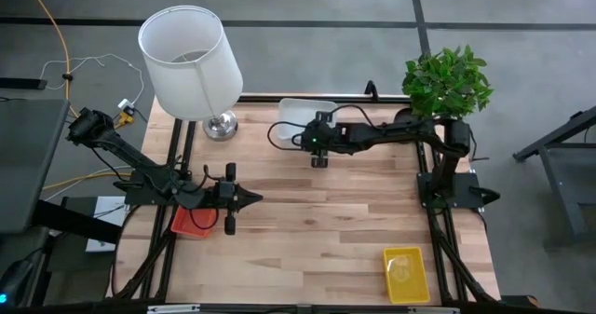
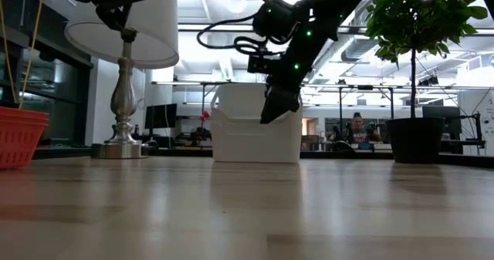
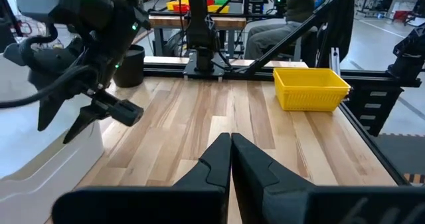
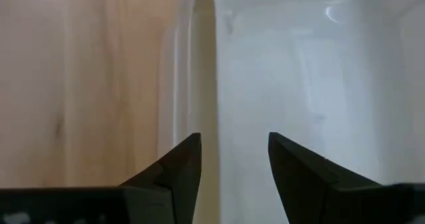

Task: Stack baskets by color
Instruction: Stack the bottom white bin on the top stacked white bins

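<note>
A white basket (image 1: 305, 111) sits on its base at the table's far middle. My right gripper (image 1: 315, 128) slants down over it, open. One finger (image 4: 182, 164) is outside the basket's near wall (image 4: 199, 64) and the other (image 4: 292, 161) is inside; neither shows any touch. My left gripper (image 1: 250, 199) hovers shut and level over the table's left part, holding nothing. Beneath that arm a red basket (image 1: 191, 221) rests on the table. A yellow basket (image 1: 406, 274) stands near the front right corner and also shows in the left wrist view (image 3: 311, 88).
A table lamp with a big white shade (image 1: 191, 62) stands at the far left corner. A potted plant (image 1: 449, 81) stands at the far right. Bare wood (image 1: 326, 221) lies between the arms. In the low view, a person shows in the room beyond the table.
</note>
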Available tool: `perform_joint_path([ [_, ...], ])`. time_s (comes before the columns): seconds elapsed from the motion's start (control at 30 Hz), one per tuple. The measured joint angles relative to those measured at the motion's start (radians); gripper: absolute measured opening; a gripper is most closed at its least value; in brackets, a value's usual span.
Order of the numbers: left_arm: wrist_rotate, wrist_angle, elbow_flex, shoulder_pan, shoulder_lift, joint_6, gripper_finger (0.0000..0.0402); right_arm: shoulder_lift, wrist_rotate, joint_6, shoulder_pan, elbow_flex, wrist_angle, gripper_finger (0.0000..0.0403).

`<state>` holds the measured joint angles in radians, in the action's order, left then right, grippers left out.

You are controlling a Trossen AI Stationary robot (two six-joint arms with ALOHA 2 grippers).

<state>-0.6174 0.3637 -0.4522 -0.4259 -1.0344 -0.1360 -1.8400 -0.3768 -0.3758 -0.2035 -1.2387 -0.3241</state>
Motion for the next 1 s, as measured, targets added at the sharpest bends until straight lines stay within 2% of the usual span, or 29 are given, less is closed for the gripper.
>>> perform_joint_path([
  [0.17, 0.0, 0.0, 0.0, 0.0, 0.0, 0.0, 0.0001, -0.025, -0.049, -0.022, 0.0, -0.002, 0.01, 0.0163],
  [0.27, 0.0, 0.0, 0.0, 0.0, 0.0, 0.0, 0.0001, -0.026, -0.052, -0.022, 0.0, -0.001, 0.009, 0.0143],
  [0.37, 0.0, 0.0, 0.0, 0.0, 0.0, 0.0, 0.0001, -0.027, -0.052, -0.022, 0.0, 0.0, 0.002, 0.0102],
  [0.5, 0.0, 0.0, 0.0, 0.0, 0.0, -0.001, 0.0001, -0.027, -0.023, 0.008, -0.008, 0.0, 0.003, 0.0026],
  [0.57, 0.0, 0.0, 0.0, 0.0, 0.0, -0.002, 0.0001, -0.027, -0.02, 0.016, -0.011, 0.0, 0.002, 0.0008],
  [0.67, 0.0, 0.0, 0.0, 0.0, 0.0, -0.002, 0.0001, -0.027, -0.019, 0.014, -0.012, 0.0, 0.003, 0.0014],
  [0.77, 0.0, 0.0, 0.0, 0.0, 0.0, 0.0, 0.0001, -0.024, -0.033, 0.008, -0.012, -0.012, -0.014, 0.0004],
  [1.0, 0.0, 0.001, 0.0, 0.0, 0.0, 0.008, 0.0001, -0.013, -0.007, 0.01, -0.011, -0.121, -0.123, 0.0001],
])
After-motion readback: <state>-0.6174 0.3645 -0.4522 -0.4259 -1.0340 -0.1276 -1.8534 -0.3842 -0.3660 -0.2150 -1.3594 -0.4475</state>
